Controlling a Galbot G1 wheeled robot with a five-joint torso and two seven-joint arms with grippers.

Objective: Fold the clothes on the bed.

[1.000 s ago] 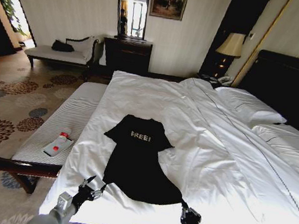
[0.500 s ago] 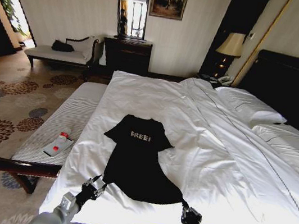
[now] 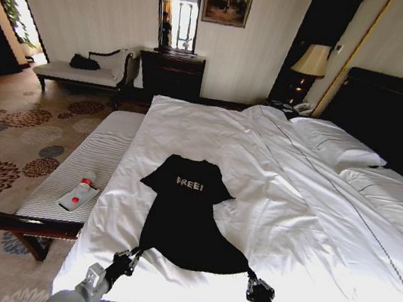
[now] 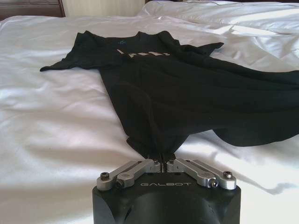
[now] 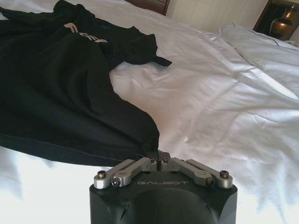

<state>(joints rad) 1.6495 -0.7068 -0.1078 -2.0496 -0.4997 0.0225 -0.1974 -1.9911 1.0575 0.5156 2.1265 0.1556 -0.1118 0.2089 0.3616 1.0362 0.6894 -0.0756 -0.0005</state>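
The clothes are one black T-shirt (image 3: 188,214) with white "FREE!" lettering, spread flat on the white bed (image 3: 303,236), collar away from me and hem toward me. My left gripper (image 3: 133,254) is shut on the hem's left corner; in the left wrist view the T-shirt (image 4: 187,93) is pinched between the closed fingers of the left gripper (image 4: 163,164). My right gripper (image 3: 251,279) is shut on the hem's right corner, and the right wrist view shows the right gripper (image 5: 159,161) clamping the T-shirt (image 5: 60,88) at its edge.
A grey-striped bench (image 3: 78,177) with a small red-and-white item (image 3: 78,195) runs along the bed's left side. Pillows (image 3: 336,145) and a dark headboard (image 3: 398,121) lie at the right. A dresser (image 3: 170,73), lamp (image 3: 311,61) and chaise (image 3: 84,71) stand beyond.
My left gripper has moved right and slightly toward me, from beside the hem's left corner onto it, and is now shut on the fabric. The right gripper has barely moved.
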